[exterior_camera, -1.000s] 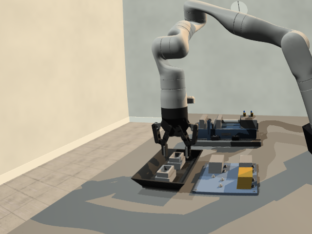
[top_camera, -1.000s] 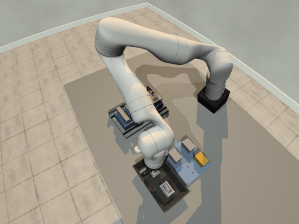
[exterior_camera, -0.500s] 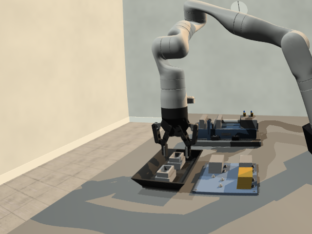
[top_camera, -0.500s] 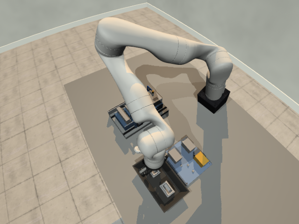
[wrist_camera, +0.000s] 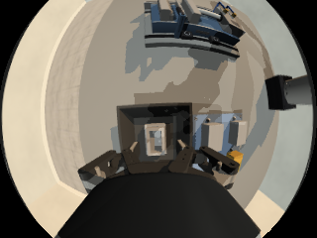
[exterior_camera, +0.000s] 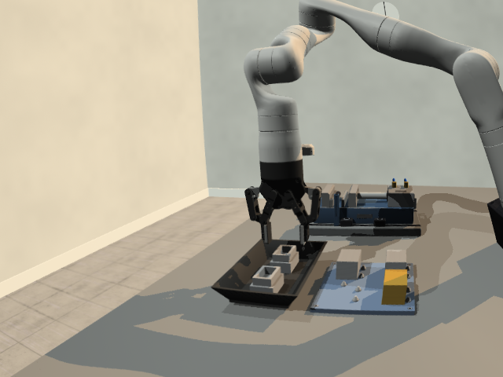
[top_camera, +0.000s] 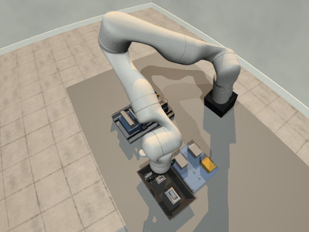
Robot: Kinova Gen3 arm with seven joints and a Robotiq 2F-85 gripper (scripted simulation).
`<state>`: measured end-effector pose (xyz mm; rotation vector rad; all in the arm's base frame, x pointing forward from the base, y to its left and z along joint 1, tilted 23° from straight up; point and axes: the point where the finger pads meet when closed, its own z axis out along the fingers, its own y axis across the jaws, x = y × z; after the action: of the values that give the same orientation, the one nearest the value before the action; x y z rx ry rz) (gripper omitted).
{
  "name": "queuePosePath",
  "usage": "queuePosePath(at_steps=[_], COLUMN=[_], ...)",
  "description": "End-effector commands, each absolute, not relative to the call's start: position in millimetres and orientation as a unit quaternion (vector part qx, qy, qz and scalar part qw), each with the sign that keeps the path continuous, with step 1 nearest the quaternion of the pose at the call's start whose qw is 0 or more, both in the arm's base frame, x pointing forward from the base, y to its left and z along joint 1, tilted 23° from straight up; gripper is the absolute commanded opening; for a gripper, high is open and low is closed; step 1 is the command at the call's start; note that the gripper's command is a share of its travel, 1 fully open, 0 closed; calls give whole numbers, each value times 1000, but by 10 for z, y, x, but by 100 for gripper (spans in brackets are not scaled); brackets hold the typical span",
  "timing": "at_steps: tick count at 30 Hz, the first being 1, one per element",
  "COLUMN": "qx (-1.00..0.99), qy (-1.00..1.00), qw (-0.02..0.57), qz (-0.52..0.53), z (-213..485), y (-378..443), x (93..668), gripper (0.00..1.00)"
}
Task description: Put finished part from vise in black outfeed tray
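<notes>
Readable text, brands, numbers, signs: none that I can make out in my three views. In the exterior view, I observe a small label-like patch (exterior_camera: 364,216) on the blue side of the vise (top_camera: 126,125) (exterior_camera: 396,215) (wrist_camera: 164,26); its marks are too small to read. On the wall, a pale disc (exterior_camera: 389,9) bears a dark line; I can read no numerals on it

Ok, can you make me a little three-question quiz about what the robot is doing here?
1. True or false: both blocks in the black tray have their pockets facing up.
2. Fill in: the end effector is ____ (open or shut).
3. Which block on the blue plate has a different color: A) green, B) yellow-orange, C) red?

Key: 1 true; 2 open; 3 B
</notes>
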<state>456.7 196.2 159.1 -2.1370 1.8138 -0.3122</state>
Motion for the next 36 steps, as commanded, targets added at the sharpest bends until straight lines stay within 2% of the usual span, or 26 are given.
queuePosePath(at_steps=[1,23,36], qx=[-746,-746,-746], qy=[636,636,636], qw=[163,163,163], qz=[-114,-114,-114], z=[1720,2615,2759], y=[1930,1835,1820], x=[4562,4194,4135], gripper=[67,67,67])
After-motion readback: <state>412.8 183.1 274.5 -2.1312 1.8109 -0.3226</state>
